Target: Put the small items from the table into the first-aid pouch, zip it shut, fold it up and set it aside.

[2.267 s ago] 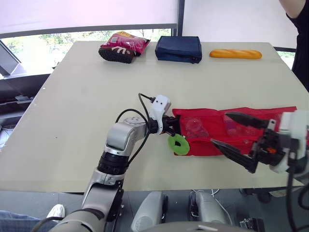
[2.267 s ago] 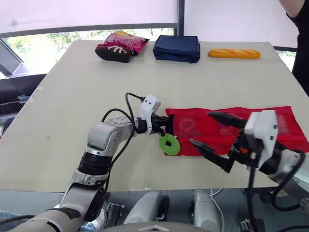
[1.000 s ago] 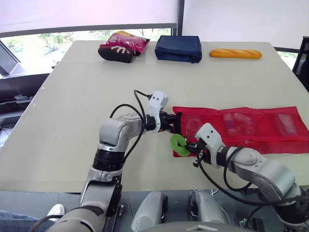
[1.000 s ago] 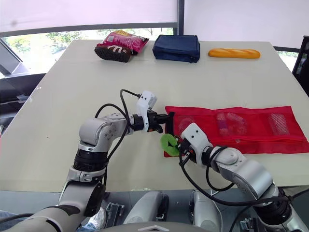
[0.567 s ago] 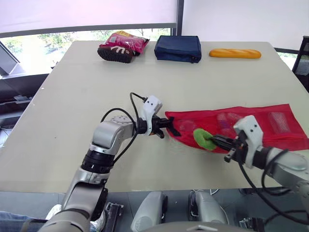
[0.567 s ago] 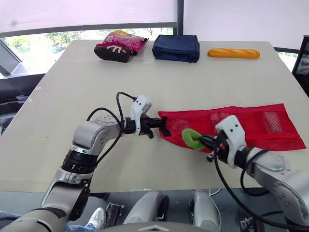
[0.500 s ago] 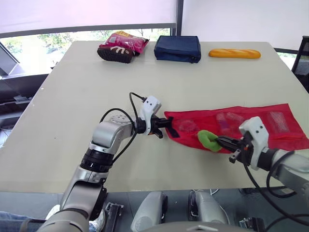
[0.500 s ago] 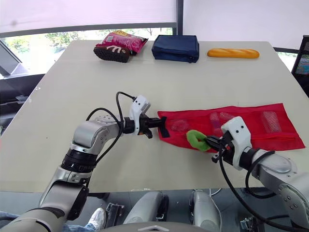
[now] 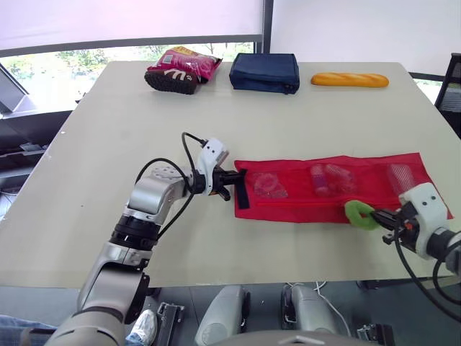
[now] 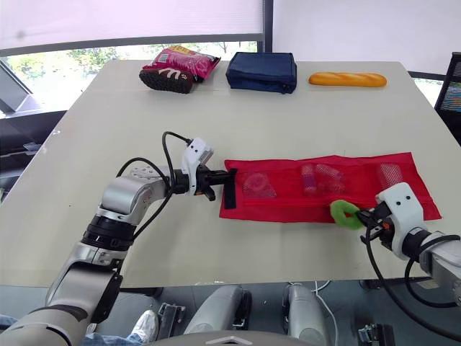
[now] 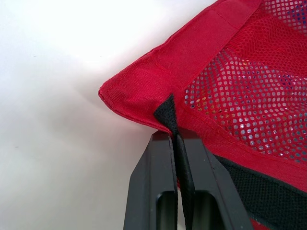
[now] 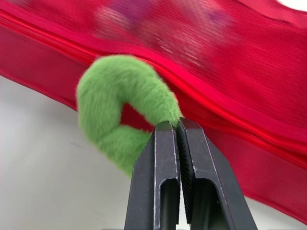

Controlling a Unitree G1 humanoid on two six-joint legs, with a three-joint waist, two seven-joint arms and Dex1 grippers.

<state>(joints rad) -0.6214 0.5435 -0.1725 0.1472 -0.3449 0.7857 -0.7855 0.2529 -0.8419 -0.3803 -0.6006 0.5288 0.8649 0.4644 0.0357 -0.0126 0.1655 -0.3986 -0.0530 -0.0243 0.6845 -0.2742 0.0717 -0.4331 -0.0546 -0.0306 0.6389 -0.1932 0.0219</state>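
The red mesh first-aid pouch (image 9: pixel 324 189) lies stretched out flat across the table, with small items visible in its pockets. My left gripper (image 9: pixel 232 177) is shut on the black strap (image 11: pixel 168 112) at the pouch's left end. At the pouch's front edge, a little right of its middle, my right gripper (image 9: pixel 382 218) is shut on the fuzzy green ring (image 9: pixel 358 213). In the right wrist view that green ring (image 12: pixel 115 96) hangs against the pouch's zipper edge, pinched between the fingers (image 12: pixel 165 158).
At the far edge of the table lie a pink snack bag (image 9: pixel 180 68), a navy pouch (image 9: pixel 265 72) and a bread loaf (image 9: pixel 350 79). The table's front edge (image 9: pixel 288 277) runs close below the red pouch. A dark chair (image 9: pixel 452 79) stands at the right.
My right gripper has drawn the green ring from the pouch's left end along its front edge to a little past the middle. The left gripper, still on the strap, has shifted left and the pouch lies straighter.
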